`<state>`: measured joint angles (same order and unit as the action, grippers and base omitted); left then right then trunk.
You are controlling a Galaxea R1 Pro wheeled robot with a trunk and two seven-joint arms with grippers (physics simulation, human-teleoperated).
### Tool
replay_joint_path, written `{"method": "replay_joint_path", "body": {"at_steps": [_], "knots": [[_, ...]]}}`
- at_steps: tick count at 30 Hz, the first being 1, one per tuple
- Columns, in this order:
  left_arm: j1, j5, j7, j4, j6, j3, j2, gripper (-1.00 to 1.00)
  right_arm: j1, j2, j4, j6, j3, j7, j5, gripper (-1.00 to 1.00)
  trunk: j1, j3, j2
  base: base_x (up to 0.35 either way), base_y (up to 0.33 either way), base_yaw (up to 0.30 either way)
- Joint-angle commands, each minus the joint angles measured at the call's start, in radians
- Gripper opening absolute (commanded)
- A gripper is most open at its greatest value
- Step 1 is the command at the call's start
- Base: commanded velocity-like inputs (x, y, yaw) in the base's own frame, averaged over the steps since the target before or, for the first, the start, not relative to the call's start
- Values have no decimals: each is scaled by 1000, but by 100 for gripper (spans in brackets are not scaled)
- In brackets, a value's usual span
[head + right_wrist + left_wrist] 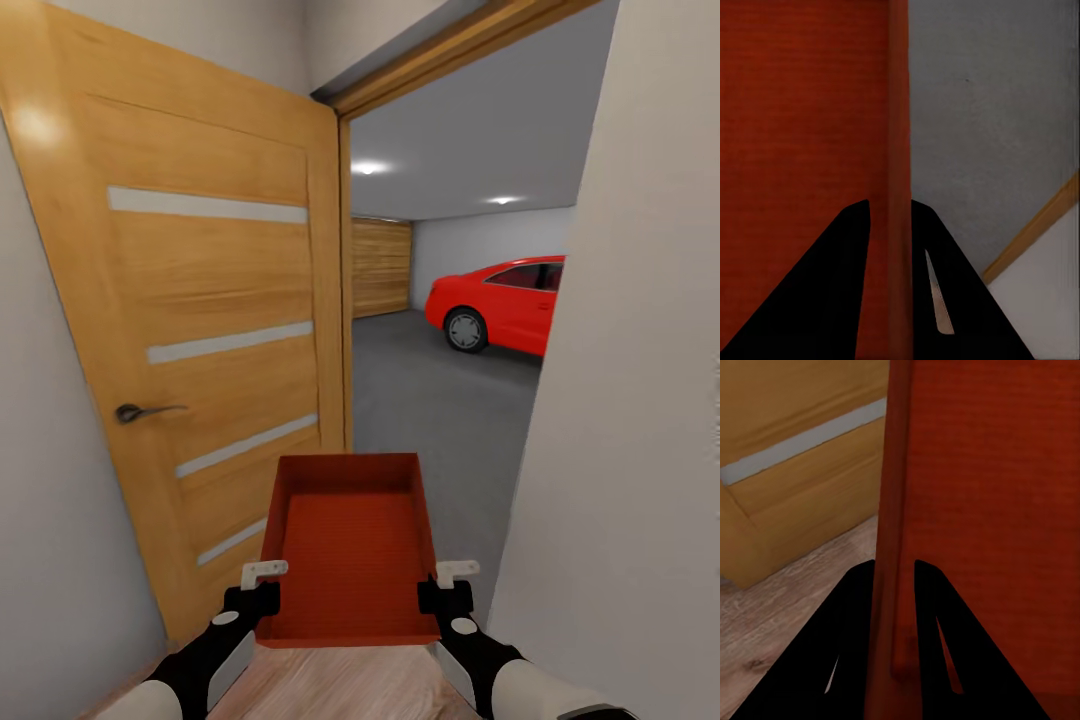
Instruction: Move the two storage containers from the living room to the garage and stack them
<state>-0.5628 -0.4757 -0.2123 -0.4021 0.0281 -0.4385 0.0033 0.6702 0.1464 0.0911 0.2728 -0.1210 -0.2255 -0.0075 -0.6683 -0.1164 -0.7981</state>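
An orange-red storage container [352, 548] hangs in front of me, held off the ground between both arms. My left gripper [264, 588] is shut on its left wall, and the wall [891, 585] runs between the two dark fingers in the left wrist view. My right gripper [443, 588] is shut on the right wall [898, 187] in the same way. The bin is empty, with a ribbed flat bottom. Through the open doorway ahead lies the garage with its dark grey concrete floor [440, 410].
An open wooden door [200, 330] with a dark handle [140, 410] stands close on the left. A white wall [640, 400] closes in on the right. A red car [505, 303] is parked in the garage. Light wood planks [340, 685] lie underfoot.
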Motion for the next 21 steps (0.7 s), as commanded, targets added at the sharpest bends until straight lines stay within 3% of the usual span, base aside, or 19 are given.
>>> {"method": "replay_joint_path", "body": {"at_steps": [1, 8, 16, 21], "knots": [[-2, 3, -36, -4, 13, 20, 0, -100, 0, 12, -4, 0, 9, -6, -6, -100, 0, -2, -1, 135, 169, -284], [-2, 3, -35, -4, 13, 20, 0, -100, 0, 12, -4, 0, 9, -6, -6, -100, 0, -2, -1, 179, 246, -277], [-2, 3, -35, -3, 13, 20, -1, -100, 0, 10, -4, 0, 10, -6, -6, -100, 0, -2, -1, 192, 266, -47], [-2, 3, -35, -3, 13, 20, -2, -100, 0, 11, -4, 0, 10, -6, -7, -100, 0, -2, -1, 195, 267, -209]]}}
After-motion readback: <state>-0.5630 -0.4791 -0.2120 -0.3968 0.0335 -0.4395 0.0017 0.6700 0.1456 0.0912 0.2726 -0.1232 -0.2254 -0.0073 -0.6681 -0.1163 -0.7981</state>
